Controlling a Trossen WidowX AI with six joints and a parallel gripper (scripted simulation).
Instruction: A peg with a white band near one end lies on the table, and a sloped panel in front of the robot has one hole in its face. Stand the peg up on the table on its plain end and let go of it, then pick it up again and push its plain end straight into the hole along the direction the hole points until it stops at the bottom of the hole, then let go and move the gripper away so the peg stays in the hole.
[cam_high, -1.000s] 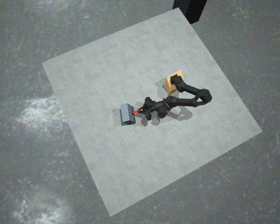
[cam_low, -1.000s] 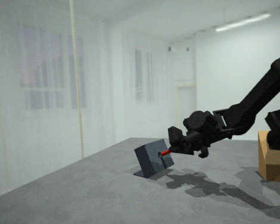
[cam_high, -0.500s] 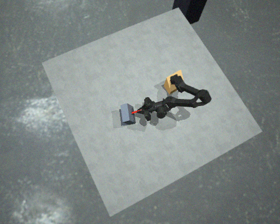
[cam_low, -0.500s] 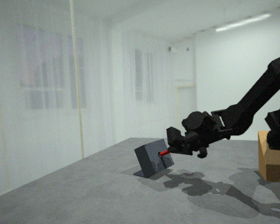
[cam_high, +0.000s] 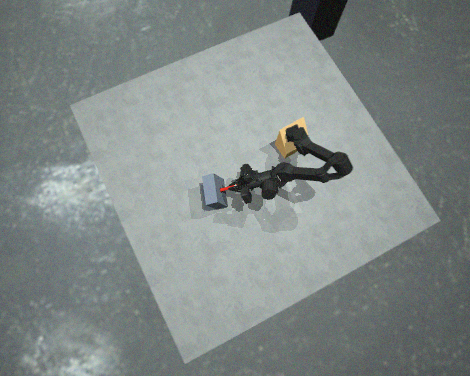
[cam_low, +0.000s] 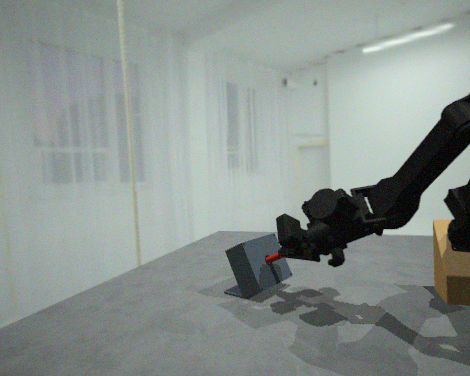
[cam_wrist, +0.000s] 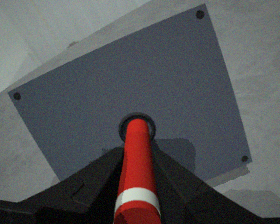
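A pale grey, mottled square tabletop (cam_high: 165, 280) (cam_low: 165, 335) (cam_wrist: 265, 100) is seen at an angle from above. Directly on it, a blue-grey block with a sloped face (cam_high: 215, 192) (cam_low: 250, 265) (cam_wrist: 90, 105) and a tan wedge-shaped block (cam_high: 285, 146) (cam_low: 445, 270) are set well apart; shadows are cast across the surface.

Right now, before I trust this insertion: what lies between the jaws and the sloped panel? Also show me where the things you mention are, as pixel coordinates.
Only the red peg's (cam_low: 273, 257) (cam_wrist: 138, 160) plain end portion, bridging to the hole, as the exterior view shows.
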